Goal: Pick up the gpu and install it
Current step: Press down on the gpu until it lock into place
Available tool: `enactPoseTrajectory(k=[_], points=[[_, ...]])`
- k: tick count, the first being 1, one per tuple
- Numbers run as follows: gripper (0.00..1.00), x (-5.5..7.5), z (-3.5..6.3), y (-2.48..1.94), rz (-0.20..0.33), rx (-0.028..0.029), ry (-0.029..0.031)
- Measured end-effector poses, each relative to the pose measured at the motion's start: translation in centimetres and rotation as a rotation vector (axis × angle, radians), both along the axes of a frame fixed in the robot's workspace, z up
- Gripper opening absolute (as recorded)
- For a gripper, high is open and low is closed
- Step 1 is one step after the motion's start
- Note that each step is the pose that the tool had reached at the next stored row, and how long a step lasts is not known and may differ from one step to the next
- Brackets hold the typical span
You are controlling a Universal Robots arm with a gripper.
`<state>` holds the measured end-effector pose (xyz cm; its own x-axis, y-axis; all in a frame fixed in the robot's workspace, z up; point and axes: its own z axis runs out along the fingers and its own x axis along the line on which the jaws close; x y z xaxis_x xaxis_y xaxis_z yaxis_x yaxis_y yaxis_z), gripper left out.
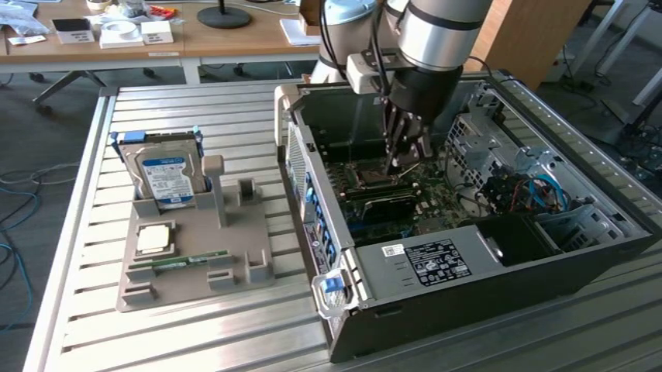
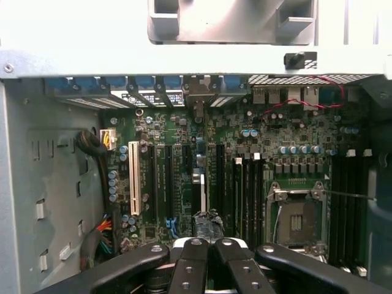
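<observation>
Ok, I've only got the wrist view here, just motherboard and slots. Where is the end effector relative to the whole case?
Observer: The end effector is down inside the open case, over the motherboard next to the CPU socket.
Operator: And the part I'm installing?
Observer: A dark flat card, likely the gpu, sits on the board just beneath the end effector; it is not gripped.
Operator: What's outside the case?
Observer: On the exterior view's left of the case, a parts holder carries an upright hard drive and a RAM stick lying flat.
</observation>
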<state>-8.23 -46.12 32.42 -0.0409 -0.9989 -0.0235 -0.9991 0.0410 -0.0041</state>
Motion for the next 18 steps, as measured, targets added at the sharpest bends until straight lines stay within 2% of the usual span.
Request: enactPoseTrajectory(k=[1, 3, 6, 18], points=[[0.11, 0.0, -0.17, 0.00, 0.000, -0.0019, 0.0000], [0.11, 0.0, -0.45, 0.03, 0.000, -0.0110, 0.0001], [0.11, 0.0, -0.68, 0.14, 0.000, -0.0156, 0.0001], [0.11, 0.0, -2.42, 0.74, 0.000, -0.0158, 0.0000]])
